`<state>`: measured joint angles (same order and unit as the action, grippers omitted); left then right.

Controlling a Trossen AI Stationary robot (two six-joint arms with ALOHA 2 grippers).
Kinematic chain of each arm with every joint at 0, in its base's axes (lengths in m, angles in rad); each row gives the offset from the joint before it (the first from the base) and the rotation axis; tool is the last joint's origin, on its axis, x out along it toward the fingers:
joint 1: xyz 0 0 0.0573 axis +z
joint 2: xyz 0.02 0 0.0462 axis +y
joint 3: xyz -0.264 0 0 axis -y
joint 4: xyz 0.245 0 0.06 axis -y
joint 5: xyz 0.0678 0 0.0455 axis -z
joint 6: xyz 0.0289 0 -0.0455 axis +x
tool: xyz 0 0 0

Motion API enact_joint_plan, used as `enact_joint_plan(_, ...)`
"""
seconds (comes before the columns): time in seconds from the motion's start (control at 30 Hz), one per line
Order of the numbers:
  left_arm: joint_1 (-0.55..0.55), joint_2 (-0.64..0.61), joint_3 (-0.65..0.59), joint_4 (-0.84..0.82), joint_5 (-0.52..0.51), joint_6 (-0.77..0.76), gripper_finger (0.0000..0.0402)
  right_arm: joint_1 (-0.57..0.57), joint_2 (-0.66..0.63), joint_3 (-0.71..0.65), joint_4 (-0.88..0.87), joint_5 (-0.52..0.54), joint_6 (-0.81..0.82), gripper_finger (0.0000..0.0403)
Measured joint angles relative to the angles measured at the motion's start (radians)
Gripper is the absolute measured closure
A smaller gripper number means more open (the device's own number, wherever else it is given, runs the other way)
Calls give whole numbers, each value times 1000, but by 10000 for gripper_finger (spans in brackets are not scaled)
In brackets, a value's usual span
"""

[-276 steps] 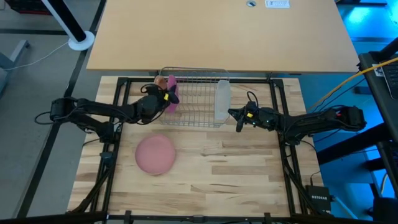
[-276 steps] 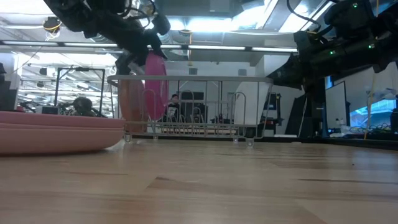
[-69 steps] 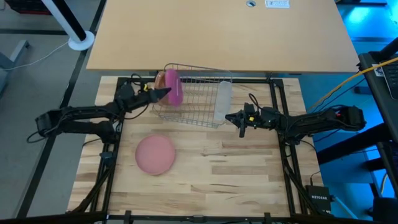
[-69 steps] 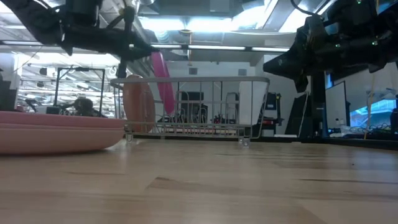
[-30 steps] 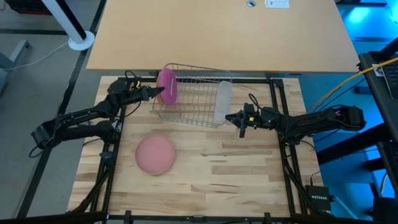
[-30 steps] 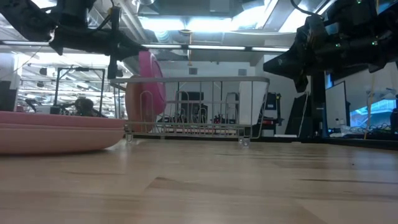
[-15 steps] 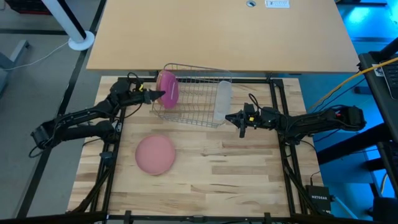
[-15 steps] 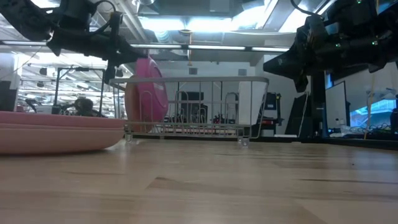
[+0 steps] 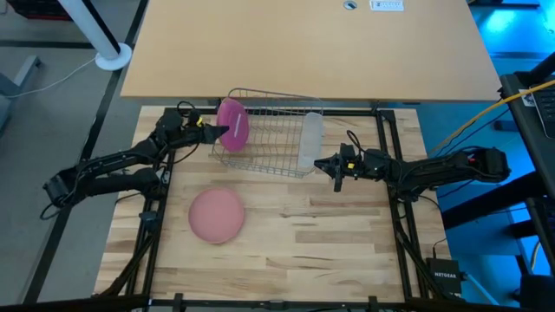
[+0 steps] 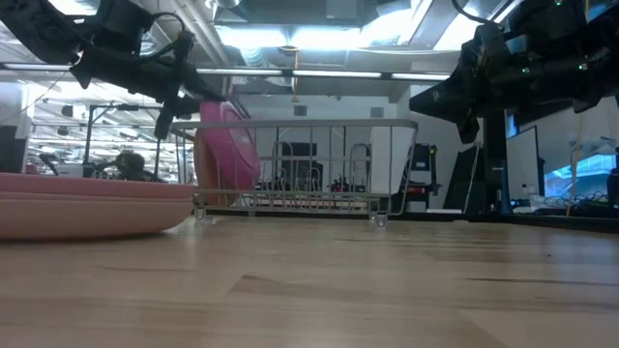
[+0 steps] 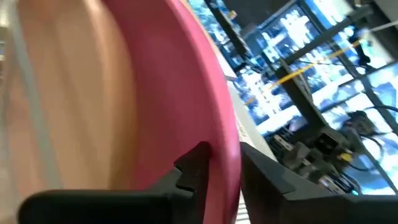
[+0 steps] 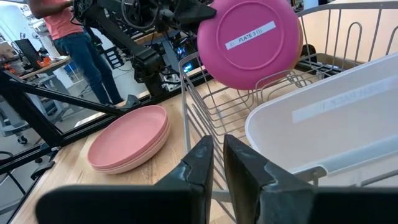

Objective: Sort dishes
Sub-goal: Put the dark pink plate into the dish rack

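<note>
The magenta plate (image 9: 232, 124) stands on edge in the left end of the wire rack (image 9: 270, 137), and my left gripper (image 9: 217, 132) is shut on it. Just behind it in the rack stands the tan-orange plate (image 10: 204, 159). The pale pink plate (image 9: 217, 215) lies flat on the table, in front of the rack. My right gripper (image 9: 334, 170) hangs shut with nothing in it near the rack's right end, beside the translucent box (image 9: 310, 139). My left gripper pinches the magenta plate's rim (image 11: 229, 163) between its two fingers, one on the hollow face and one on the back. The fingers (image 11: 194, 167) come nearly level from the table's left. The plate stands tilted, its lower edge (image 10: 232, 188) down among the rack's wires.
The rack sits at the table's far edge, against a raised tan board (image 9: 303, 43). The black frame rails (image 9: 152, 199) run along both sides of the table. In the right wrist view a person (image 12: 62, 37) stands beyond the table's left side.
My left gripper has tipped downward a little at the rack's left end. The magenta plate has sunk lower into the rack and now leans over more than before. My right arm has kept still.
</note>
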<state>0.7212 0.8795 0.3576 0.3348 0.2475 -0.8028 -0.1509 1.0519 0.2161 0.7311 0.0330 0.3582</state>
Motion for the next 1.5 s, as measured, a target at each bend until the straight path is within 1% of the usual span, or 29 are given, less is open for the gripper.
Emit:
enact_joint_plan(0.13, 0, 0, 0, -5, -5, -1, 299, 0, 0, 0, 0, 0, 2, 358)
enact_joint_plan(0.27, 0, 0, 0, -5, -4, -8, 288, 0, 0, 0, 0, 0, 3, 358)
enact_joint_plan(0.43, -11, 0, 0, -4, -5, -32, 286, 0, 0, 0, 0, 0, 3, 358)
enact_joint_plan(0.63, -28, 0, 0, -4, -9, -23, 286, 0, 0, 0, 0, 0, 3, 358)
enact_joint_plan(0.77, -28, -1, 0, -4, -8, 13, 286, 0, 0, 0, 0, 0, 4, 358)
enact_joint_plan(0.87, -28, -1, 0, -6, -9, 80, 286, 0, 0, 0, 0, 0, 4, 358)
enact_joint_plan(1.03, -27, -1, 0, -51, -56, 134, 286, 0, 0, 0, 0, 0, 4, 358)
enact_joint_plan(1.3, -27, -1, 0, -150, -57, 151, 286, 0, 0, 0, 0, 0, 4, 358)
enact_joint_plan(1.37, -27, -1, 0, -152, -41, 151, 286, 0, 0, 0, 0, 0, 4, 358)
enact_joint_plan(1.5, -27, -5, 0, -141, 72, 150, 286, 0, 0, 0, -2, 0, 4, 358)
